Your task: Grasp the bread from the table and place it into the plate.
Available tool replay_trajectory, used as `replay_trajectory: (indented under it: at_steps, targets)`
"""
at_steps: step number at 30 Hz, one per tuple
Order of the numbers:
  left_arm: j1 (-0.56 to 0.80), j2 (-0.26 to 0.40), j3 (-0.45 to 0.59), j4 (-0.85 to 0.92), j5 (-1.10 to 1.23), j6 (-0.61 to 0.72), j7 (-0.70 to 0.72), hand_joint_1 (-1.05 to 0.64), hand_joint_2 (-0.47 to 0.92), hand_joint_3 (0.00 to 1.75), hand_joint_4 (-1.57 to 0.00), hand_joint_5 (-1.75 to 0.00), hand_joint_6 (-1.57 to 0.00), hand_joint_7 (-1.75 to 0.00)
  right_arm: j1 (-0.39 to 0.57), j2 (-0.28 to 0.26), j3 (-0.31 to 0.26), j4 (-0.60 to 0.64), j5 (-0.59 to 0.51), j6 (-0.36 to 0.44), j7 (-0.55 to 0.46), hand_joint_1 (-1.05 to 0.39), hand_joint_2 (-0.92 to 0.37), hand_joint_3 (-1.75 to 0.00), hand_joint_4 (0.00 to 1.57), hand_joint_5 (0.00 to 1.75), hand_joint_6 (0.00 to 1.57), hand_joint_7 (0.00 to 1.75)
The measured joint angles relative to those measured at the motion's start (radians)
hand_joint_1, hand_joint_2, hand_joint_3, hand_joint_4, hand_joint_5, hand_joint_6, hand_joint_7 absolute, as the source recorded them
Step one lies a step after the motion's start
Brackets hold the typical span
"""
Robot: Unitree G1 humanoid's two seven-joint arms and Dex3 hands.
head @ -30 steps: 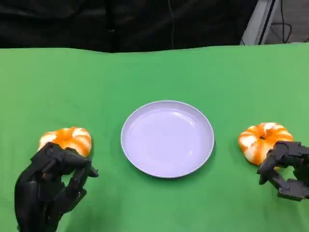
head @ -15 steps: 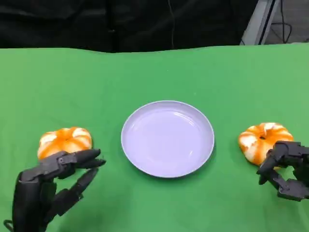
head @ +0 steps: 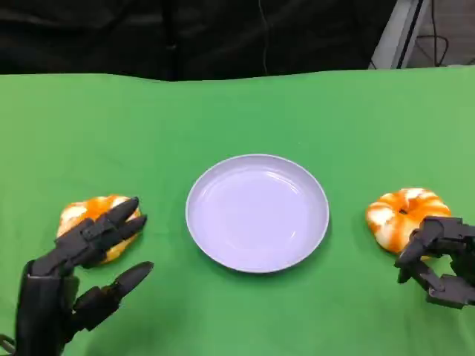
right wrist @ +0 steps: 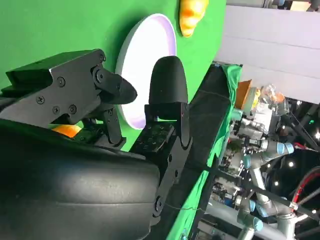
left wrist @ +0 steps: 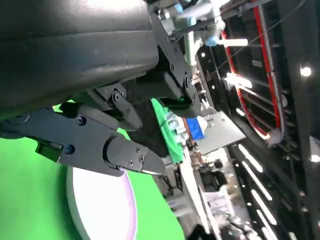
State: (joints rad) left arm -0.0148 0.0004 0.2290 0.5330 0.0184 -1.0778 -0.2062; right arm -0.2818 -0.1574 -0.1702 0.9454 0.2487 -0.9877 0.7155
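— Two hands, then. How does each one stand?
— The left hand (head: 78, 285) is at the near left, fingers spread apart and holding nothing; its upper fingers (head: 111, 226) reach over the near edge of the left bread (head: 93, 215). Whether they touch it I cannot tell. The right hand (head: 441, 259) is at the near right, fingers curled in, grasping nothing, just on the near side of the right bread (head: 404, 215).
— And where do the breads lie?
— Both orange-and-white rolls rest on the green tabletop (head: 237, 111), one at each side, well apart.
— The plate?
— The pale plate (head: 257, 213) sits between them in the middle, with nothing in it.
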Motion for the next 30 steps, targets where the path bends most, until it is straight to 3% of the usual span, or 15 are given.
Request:
replay_trajectory:
  at_steps: [18,30]
  targets:
    - [-0.013,0.102,0.031,0.032,0.512,-0.025,0.506,-0.59,0.92,0.06,-0.6,0.0,-0.57,0.0,0.0,0.0,0.0,0.0,0.001,0.003,0.002,0.13,-0.69,-0.88,0.86,1.45,0.9,1.07]
    - [-0.011,0.235,-0.1,-0.03,0.838,0.268,0.895,-0.69,0.92,0.09,-0.56,0.0,-0.58,-0.01,0.0,0.001,0.0,0.0,0.002,0.003,0.006,0.13,-0.7,-0.85,0.86,1.45,0.89,1.07]
